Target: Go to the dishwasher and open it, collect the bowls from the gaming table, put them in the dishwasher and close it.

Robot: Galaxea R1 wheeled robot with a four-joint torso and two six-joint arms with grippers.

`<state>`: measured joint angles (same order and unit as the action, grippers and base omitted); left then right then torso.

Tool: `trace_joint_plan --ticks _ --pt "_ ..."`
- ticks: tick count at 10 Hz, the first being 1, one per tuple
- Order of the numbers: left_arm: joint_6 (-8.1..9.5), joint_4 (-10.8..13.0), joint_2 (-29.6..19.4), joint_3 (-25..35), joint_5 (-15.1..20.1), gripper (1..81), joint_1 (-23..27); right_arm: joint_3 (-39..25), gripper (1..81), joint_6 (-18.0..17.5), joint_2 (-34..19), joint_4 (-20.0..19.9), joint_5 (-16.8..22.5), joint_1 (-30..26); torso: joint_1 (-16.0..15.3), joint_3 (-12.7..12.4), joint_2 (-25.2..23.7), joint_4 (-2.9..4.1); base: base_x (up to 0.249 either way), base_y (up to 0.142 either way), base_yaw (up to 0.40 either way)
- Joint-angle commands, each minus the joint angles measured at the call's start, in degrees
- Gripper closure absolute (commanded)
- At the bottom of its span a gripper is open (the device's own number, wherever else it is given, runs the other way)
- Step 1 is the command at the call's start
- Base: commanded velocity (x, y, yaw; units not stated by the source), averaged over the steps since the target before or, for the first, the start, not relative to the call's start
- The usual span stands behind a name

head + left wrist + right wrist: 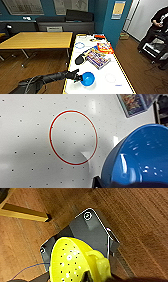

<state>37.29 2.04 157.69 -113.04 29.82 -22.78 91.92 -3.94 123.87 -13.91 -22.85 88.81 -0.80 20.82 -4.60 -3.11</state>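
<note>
The gaming table [113,72] has a glossy white top and a yellow rim and runs away from me in the head view. My left gripper [78,77] reaches in from the left over its near end and is shut on the rim of the blue bowl [88,79], which is tilted. In the left wrist view the blue bowl [140,156] hangs just above the table's white surface [27,139], beside a red circle [73,137]. My right gripper [86,276] is shut on the yellow-green bowl [71,260], which has small holes and hangs over the wooden floor [140,220]. The dishwasher is out of view.
Colourful game boxes [98,58] and a dark object [80,59] lie mid-table. A wooden table [37,40] stands to the left. A person [158,22] stands at the right by a dark cart [155,48]. Below the yellow-green bowl is my grey base plate [85,230].
</note>
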Motion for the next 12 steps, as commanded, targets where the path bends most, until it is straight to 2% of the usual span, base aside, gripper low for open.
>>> trace_joint_plan --ticks 1,2,3,4,5,7,8,10,12 --pt "0.24 0.2 -21.4 28.7 2.0 81.1 11.0 -1.0 81.1 -0.1 -2.5 1.1 5.4 0.6 0.0 0.0 0.0 0.00 0.000 0.000 0.000" --pt "0.24 0.2 -27.7 34.9 1.7 81.1 9.0 -0.7 81.1 0.4 -2.3 1.2 5.4 1.5 0.0 0.0 0.0 0.00 0.000 0.000 0.000" --pt "0.06 1.5 -33.1 39.3 1.3 81.1 6.2 -0.7 81.1 0.5 -2.4 1.3 5.4 2.3 0.0 0.0 0.0 0.00 0.000 0.000 0.000" --pt "0.15 4.5 -37.9 42.9 1.0 81.1 2.6 -0.8 81.1 0.5 -2.6 1.3 5.3 2.8 0.0 0.0 0.0 0.00 0.000 0.000 0.000" --pt "0.06 7.0 -42.8 46.1 -1.1 81.1 -1.6 -0.8 81.1 0.6 -2.8 1.3 5.3 3.3 0.0 0.0 0.0 0.00 0.000 0.000 0.000" --pt "0.06 13.0 -49.1 48.9 -8.7 81.1 -14.1 -0.5 81.1 0.6 -2.6 1.3 4.8 4.1 0.0 0.0 0.0 0.00 0.000 0.000 0.000" --pt "0.06 14.7 -50.1 48.1 -12.9 81.1 -19.9 0.2 81.1 0.6 -2.1 1.3 4.7 4.1 0.0 0.0 0.0 0.00 0.000 0.000 0.000" --pt "-0.11 15.0 -49.1 44.3 -17.1 81.1 -29.0 0.6 81.1 0.6 -1.5 1.3 4.7 4.1 0.0 0.0 0.0 0.00 0.000 0.000 0.000" --pt "-0.38 15.2 -44.2 38.7 -22.6 81.1 -35.9 0.4 81.1 0.5 -1.1 1.3 4.9 4.6 0.0 0.0 0.0 0.00 0.000 0.000 0.000"
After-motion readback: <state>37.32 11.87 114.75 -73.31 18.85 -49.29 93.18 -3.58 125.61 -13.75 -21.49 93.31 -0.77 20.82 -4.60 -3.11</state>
